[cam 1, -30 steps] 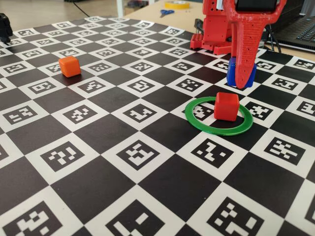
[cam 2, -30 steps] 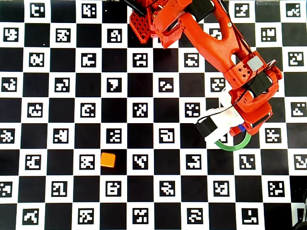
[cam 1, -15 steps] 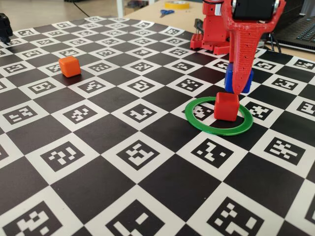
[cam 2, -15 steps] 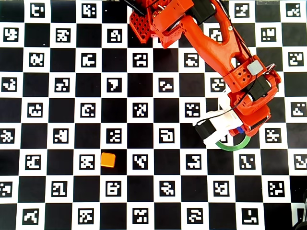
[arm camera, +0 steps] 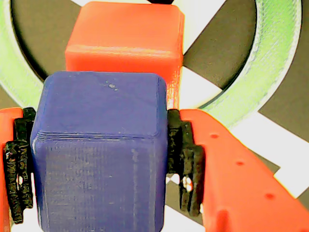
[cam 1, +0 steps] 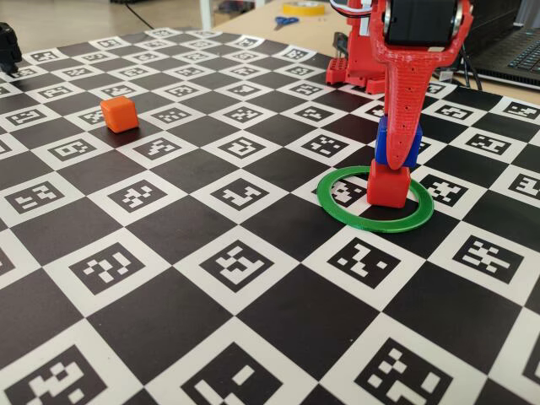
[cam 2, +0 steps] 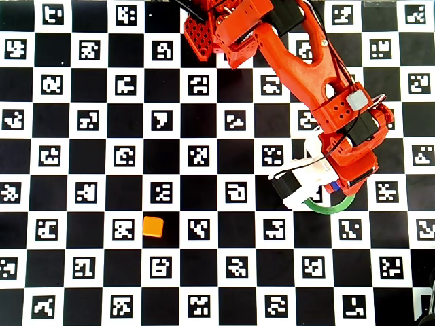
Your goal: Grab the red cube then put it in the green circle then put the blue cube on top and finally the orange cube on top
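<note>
The board [cam 1: 169,245] with black and white squares carries the green circle [cam 1: 371,221], with the red cube [cam 1: 388,186] inside it. The gripper [arm camera: 96,159] is closed on the blue cube [arm camera: 99,150], just above the red cube. The orange cube [cam 1: 119,113] stands far to the left in the fixed view.

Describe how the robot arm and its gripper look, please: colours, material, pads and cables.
The arm is bright red-orange printed plastic with black motor blocks and thin black cables along it. A white camera mount with a black module sits at the wrist. The gripper has long tapered red fingers with small round holes and black ridged pads.
</note>
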Robot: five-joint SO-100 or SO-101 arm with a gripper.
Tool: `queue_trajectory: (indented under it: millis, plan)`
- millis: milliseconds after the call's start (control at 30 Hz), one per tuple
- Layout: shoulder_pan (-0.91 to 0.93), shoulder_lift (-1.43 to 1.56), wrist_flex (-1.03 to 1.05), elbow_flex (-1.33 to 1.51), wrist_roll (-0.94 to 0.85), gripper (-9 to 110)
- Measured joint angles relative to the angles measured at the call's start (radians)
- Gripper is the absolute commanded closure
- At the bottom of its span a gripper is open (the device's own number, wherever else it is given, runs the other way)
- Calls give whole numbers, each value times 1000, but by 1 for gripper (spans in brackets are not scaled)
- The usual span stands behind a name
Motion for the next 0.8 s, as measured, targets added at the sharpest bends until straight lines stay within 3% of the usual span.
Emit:
queue_trajectory:
  millis: [367,600,800]
  plan:
    - [2,-11,-20,21,0,90]
    - [2,-11,-20,21,15,64]
    - [2,-11,-20,40,31,57]
